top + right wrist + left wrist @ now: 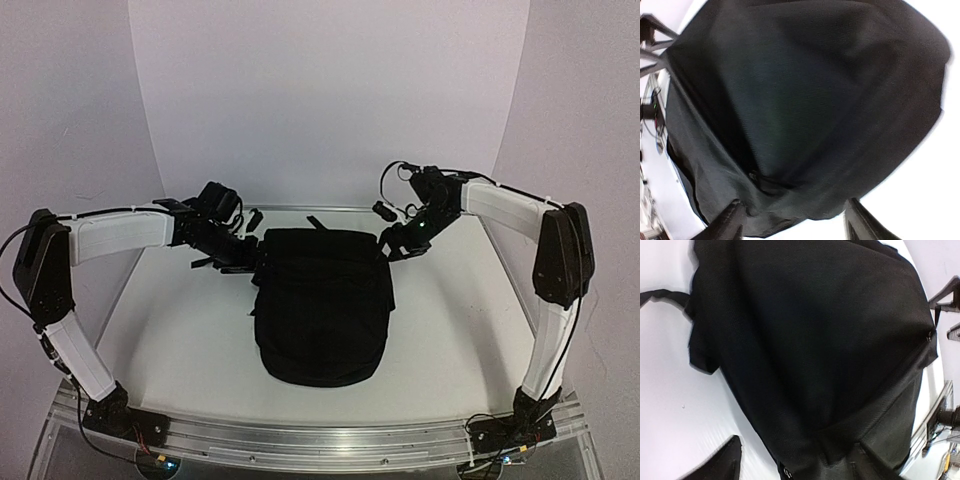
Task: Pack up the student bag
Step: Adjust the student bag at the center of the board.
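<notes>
- Bag [320,310]: black fabric, soft and slumped, lying flat on the white worktop [180,340] between the two arms. Its rounded end points toward the arm bases; its far end sits between the two grippers.
- No books, pens or other loose items show on the worktop in any view. That fits contents already inside, or none yet brought; the pictures don't settle which.
- Left gripper [238,255]: at the bag's far left corner, touching or just beside the fabric. The left wrist view is filled by cloth, with two dark fingers [720,465] at the bottom edge. They stand apart.
- Right gripper [790,220]: at the bag's far right corner. In the right wrist view the fingers stand apart, with the bag's hem lying just ahead of them and between their tips; not clamped on anything I can make out.
- Judgement: both grippers seem to be working the far rim or zip line. A seam with a small metal stud [929,338] runs ahead of the left gripper.
- To do it well: pinch only the top layer, keep both sides level, and pull gently. The limp cloth will likely fold or slide.
- A strap [662,296] trails off the bag's side; keep it out of the fingers.
</notes>
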Robot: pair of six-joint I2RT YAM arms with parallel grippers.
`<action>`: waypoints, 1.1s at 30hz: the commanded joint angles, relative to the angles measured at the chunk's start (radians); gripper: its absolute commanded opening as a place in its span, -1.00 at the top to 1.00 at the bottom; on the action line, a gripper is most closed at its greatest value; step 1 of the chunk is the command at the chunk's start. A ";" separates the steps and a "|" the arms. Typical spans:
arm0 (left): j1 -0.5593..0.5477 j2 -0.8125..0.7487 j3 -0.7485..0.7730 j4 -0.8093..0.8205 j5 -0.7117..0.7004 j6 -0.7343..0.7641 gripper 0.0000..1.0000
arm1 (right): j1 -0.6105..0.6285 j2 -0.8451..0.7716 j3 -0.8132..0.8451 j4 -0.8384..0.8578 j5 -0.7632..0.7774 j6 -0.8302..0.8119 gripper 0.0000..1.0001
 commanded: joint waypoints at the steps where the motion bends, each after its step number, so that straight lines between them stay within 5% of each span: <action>1: 0.011 -0.110 -0.090 0.117 -0.002 -0.131 -0.56 | -0.011 -0.080 -0.083 -0.011 -0.001 0.068 -0.63; 10: 0.010 -0.051 -0.205 0.313 0.116 -0.220 -0.62 | -0.010 -0.057 -0.252 0.125 -0.105 0.153 -0.61; 13: 0.004 -0.015 -0.214 0.365 0.157 -0.237 -0.44 | -0.006 -0.034 -0.238 0.139 -0.120 0.166 -0.54; 16: 0.001 0.027 -0.193 0.384 0.164 -0.240 -0.03 | -0.005 0.008 -0.181 0.143 -0.111 0.173 -0.32; 21: 0.001 0.081 -0.125 0.358 0.153 -0.225 0.14 | -0.008 0.066 -0.111 0.142 -0.073 0.159 -0.16; 24: 0.002 0.065 -0.111 0.321 0.117 -0.218 -0.16 | -0.012 0.040 -0.123 0.140 -0.081 0.164 -0.25; 30: 0.008 -0.075 -0.095 0.173 0.006 -0.189 -0.98 | -0.045 -0.160 -0.137 0.134 -0.029 0.156 -0.88; 33: 0.019 -0.152 -0.061 0.068 -0.062 -0.172 -0.99 | -0.057 -0.269 -0.147 0.130 0.029 0.144 -0.97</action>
